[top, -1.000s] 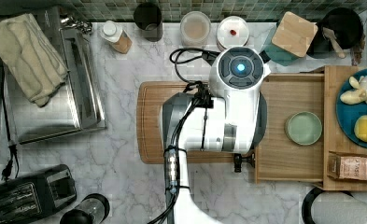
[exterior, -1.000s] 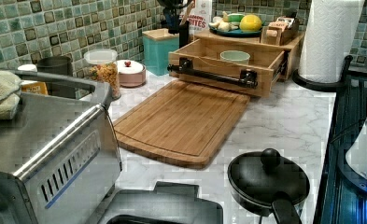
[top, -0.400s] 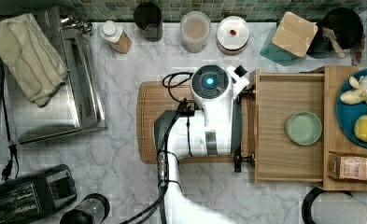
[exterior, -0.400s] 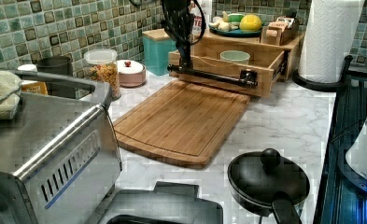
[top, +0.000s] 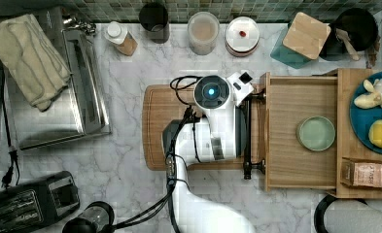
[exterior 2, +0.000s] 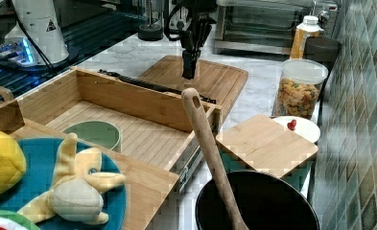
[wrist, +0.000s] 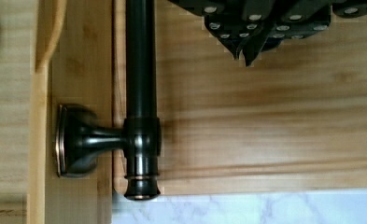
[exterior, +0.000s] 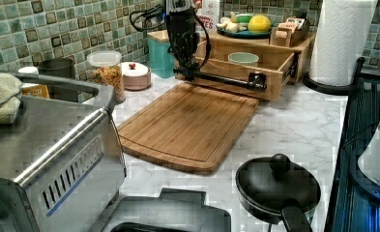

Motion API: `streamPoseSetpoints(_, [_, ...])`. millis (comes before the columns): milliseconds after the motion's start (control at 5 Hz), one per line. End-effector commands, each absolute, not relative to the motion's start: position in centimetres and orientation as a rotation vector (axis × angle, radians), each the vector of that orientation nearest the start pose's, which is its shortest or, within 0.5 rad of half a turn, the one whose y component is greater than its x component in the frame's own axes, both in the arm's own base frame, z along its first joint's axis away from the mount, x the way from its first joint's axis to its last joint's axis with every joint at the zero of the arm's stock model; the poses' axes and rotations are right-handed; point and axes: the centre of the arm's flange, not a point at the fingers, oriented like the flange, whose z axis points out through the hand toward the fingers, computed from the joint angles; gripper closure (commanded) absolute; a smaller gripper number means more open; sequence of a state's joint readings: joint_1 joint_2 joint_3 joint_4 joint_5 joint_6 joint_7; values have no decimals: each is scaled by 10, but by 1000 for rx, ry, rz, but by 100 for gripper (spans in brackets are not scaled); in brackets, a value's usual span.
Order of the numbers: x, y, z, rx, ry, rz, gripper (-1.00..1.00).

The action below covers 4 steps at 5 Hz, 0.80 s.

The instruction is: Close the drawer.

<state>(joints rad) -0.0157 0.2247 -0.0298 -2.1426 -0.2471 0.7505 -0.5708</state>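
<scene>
In the right view the drawer (exterior 2: 128, 108) stands pulled out of its wooden stand, a small green bowl (exterior 2: 92, 134) on its floor, its dark bar handle (exterior 2: 150, 86) along the front panel. To the right view's right of the bar's middle, the gripper (exterior 2: 189, 67) hangs point-down over the cutting board (exterior 2: 210, 79), just beside the handle's end. Its fingers look drawn together with nothing between them, and whether they touch the bar cannot be told.

White marble counter (top: 130, 145) — green mosaic-tile wall (exterior: 42, 29) behind it.
</scene>
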Motion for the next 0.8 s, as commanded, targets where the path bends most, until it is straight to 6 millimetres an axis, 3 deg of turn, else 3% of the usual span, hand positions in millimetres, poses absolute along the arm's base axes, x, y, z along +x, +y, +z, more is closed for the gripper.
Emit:
streamPoseSetpoints(200, [554, -37, 287, -3376, 110, -64, 100])
streamPoseSetpoints(800, [555, -75, 272, -3366, 132, -26, 100])
